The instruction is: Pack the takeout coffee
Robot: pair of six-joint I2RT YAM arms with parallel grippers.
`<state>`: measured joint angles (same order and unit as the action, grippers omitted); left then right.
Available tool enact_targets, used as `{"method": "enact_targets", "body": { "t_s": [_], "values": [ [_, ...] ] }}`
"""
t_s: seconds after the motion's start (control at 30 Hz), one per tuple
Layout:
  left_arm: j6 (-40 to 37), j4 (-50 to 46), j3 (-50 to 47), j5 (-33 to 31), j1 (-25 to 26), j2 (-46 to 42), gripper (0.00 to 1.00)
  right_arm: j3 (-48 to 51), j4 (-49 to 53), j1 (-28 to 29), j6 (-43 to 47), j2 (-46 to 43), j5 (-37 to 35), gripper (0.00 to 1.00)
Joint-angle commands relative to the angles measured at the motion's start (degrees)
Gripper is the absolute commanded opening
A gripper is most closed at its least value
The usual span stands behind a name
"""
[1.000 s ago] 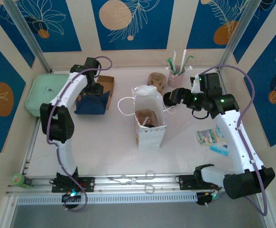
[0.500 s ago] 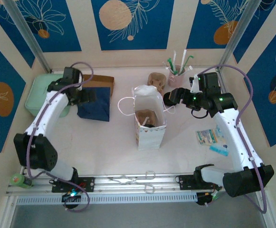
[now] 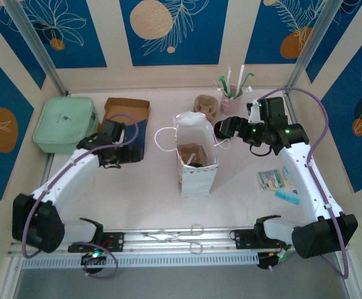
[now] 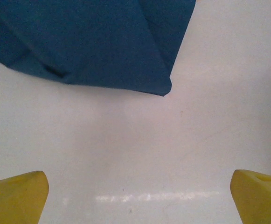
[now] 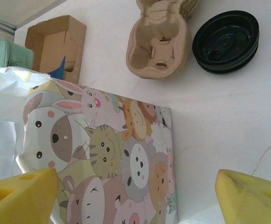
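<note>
On the left side of the table the big move is the left arm [image 3: 68, 177]: a second ago it was stretched to the far corner by the cardboard box [image 3: 128, 107], and now it has swept back towards me, low beside the blue cloth [image 3: 136, 144]. The cloth lies loose on the white top and nothing is gripping it. The left gripper [image 4: 137, 193] has spread its yellow pads fully and is empty over bare table. The right arm [image 3: 299, 162] barely shifts; it hangs just right of the cartoon-animal bag [image 3: 196, 182]. The right gripper [image 5: 135, 196] has eased a little wider, also holding nothing, with the pulp carrier [image 5: 161, 46] and the stack of black lids [image 5: 226, 42] beyond it. The takeout coffee [image 3: 196, 164] looks to be down inside the bag's open mouth, a dark round lid, though it is too small to be sure. With both claws free, I'd say the cup is packed and the left arm is still at work by the blue cloth.
</note>
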<state>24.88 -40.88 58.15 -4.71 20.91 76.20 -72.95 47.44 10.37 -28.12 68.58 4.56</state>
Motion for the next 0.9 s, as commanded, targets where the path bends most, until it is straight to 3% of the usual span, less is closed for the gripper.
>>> {"method": "enact_targets", "body": {
  "t_s": [0.0,0.23,0.57,0.87],
  "values": [
    [1.66,0.56,4.61,-10.68,2.92,7.20,1.00,-0.26,0.14,0.51,-0.14,-0.61,0.51,0.88],
    [1.13,-6.62,16.86,-21.98,8.21,23.68,1.00,0.95,0.73,-0.65,0.43,-2.65,-0.36,0.90],
    [0.12,-9.31,26.63,-27.25,11.41,36.62,1.00,2.46,-0.20,-2.22,0.52,-2.79,0.92,0.90],
    [-1.33,-10.77,29.92,-30.73,12.09,42.04,0.96,4.05,-1.21,-3.87,0.61,-3.19,2.14,0.90]
  ]
}}
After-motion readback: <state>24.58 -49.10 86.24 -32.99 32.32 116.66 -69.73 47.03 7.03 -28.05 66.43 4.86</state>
